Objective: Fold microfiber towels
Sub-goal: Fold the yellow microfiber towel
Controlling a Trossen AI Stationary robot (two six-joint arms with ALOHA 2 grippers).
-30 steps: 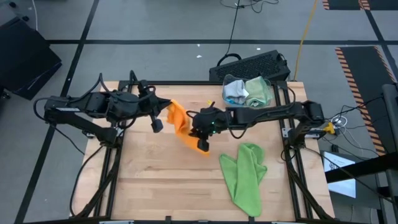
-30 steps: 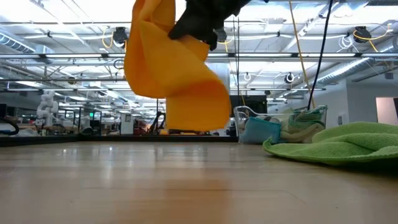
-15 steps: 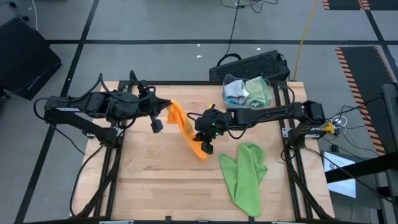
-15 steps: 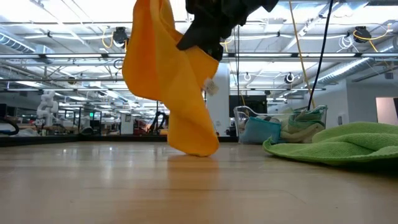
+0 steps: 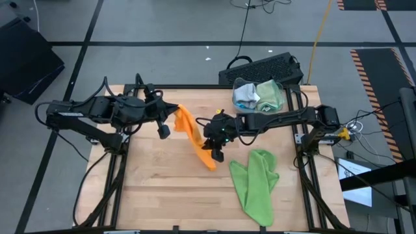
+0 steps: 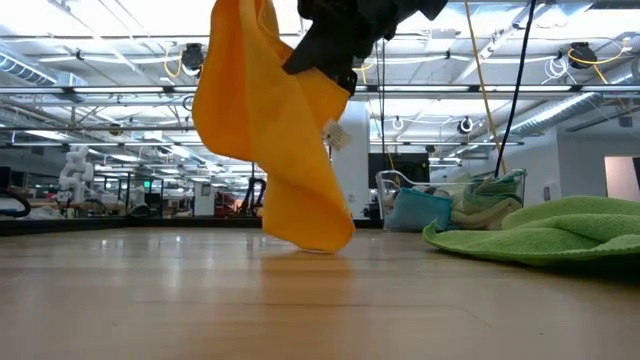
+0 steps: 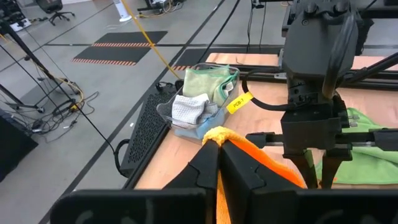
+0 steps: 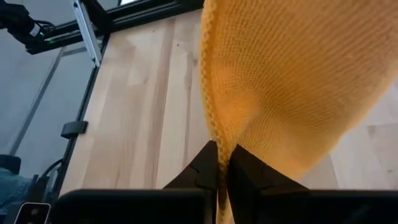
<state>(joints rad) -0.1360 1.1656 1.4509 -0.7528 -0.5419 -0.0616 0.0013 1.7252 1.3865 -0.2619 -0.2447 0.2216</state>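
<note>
The orange microfiber towel [image 5: 193, 135] hangs stretched between the two sets of jaws above the middle of the bench [image 5: 156, 188], its lowest fold reaching down to the wood or just short of it in the low view, with a small white tag [image 6: 334, 136] showing on its edge. The left gripper [image 5: 173, 116] has its jaws clamped together on one upper corner of the cloth, and the left wrist view shows the fabric bunched right at the tips. The right gripper [image 5: 209, 144] has its jaws pinched on the towel's edge farther along, the cloth draping away from them in the right wrist view. On the bench beyond the right jaws, away from the left arm, a lime green towel [image 5: 255, 184] lies crumpled and flat. Behind the right arm, at the bench's far corner, a clear bin [image 5: 259, 95] holds a grey cloth [image 5: 245, 95] and a sage green cloth [image 5: 270, 93].
</note>
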